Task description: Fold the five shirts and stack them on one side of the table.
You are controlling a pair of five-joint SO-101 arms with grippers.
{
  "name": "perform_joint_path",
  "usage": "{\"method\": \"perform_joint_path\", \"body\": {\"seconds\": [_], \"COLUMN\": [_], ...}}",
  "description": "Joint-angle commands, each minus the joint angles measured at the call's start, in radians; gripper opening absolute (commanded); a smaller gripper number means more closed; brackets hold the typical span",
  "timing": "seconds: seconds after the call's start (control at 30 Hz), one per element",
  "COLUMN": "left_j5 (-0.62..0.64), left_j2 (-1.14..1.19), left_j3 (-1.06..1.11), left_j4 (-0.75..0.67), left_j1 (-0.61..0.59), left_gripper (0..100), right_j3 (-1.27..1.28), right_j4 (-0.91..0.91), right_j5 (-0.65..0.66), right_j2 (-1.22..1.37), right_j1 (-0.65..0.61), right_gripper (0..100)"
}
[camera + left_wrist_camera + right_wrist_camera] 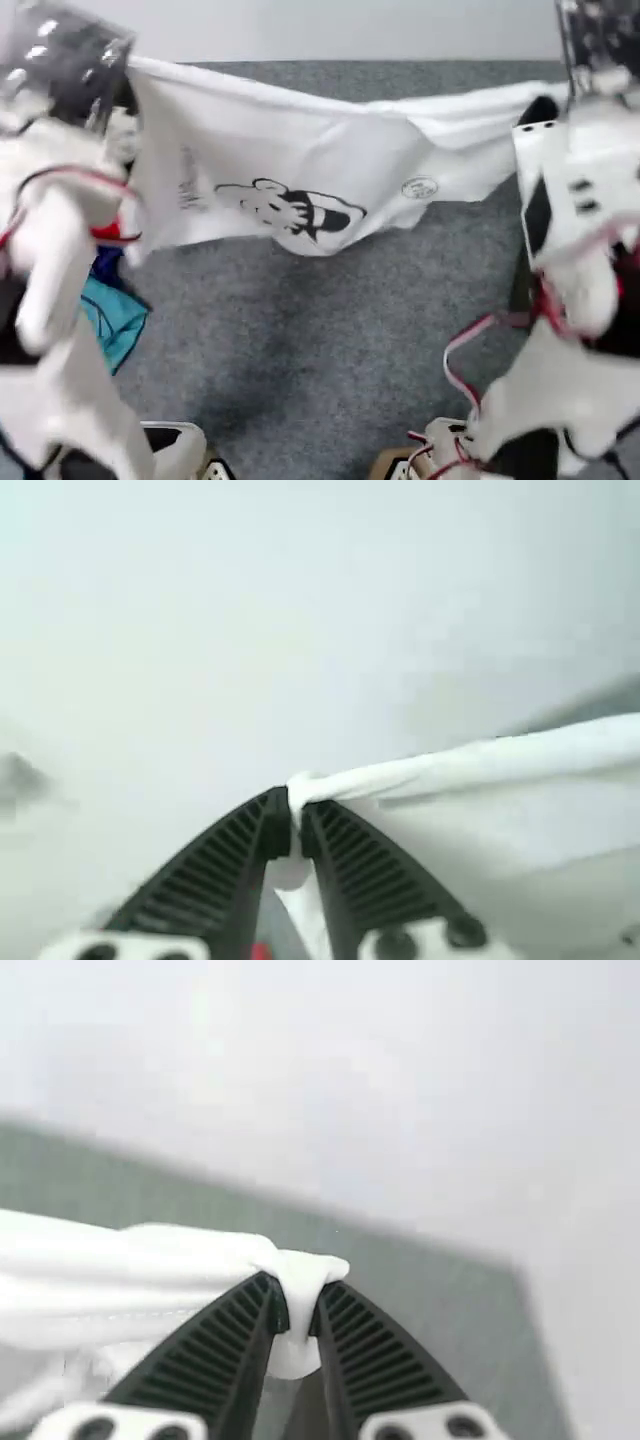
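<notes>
**White shirt (300,150) stretched between two grippers above the grey table (330,370).**
The left gripper (290,828) and the right gripper (298,1310) are each clamped on a bunched end of the cloth. The shirt is thus held spread in the air, presumably so that it can be laid flat for folding. Coloured garments (112,318) are heaped at one table edge.

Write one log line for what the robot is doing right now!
left gripper: shut on white shirt | right gripper: shut on white shirt | white shirt: stretched between both, over table | blue clothes: table side
</notes>
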Motion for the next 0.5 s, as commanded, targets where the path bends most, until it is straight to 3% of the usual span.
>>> {"method": "perform_joint_path", "body": {"seconds": [0.0,0.3,0.47], "left_j5": [-0.103,-0.301,-0.322], "left_j2": [-0.089,-0.241,-0.305], "left_j3": [-0.038,-0.036,-0.031], "left_j4": [-0.041,0.107,0.16], "left_j1": [-0.012,-0.012,-0.012], "left_gripper": [0,0,0], "right_j3": [-0.057,-0.057,-0.057], "right_j4": [-0.13,-0.266,-0.259], "right_j5": [0.006,0.107,0.184], "right_j2": [-0.074,-0.191,-0.272], "right_j1": [-0.005,-0.002,-0.002], "right_gripper": [1.0,1.0,1.0]}}
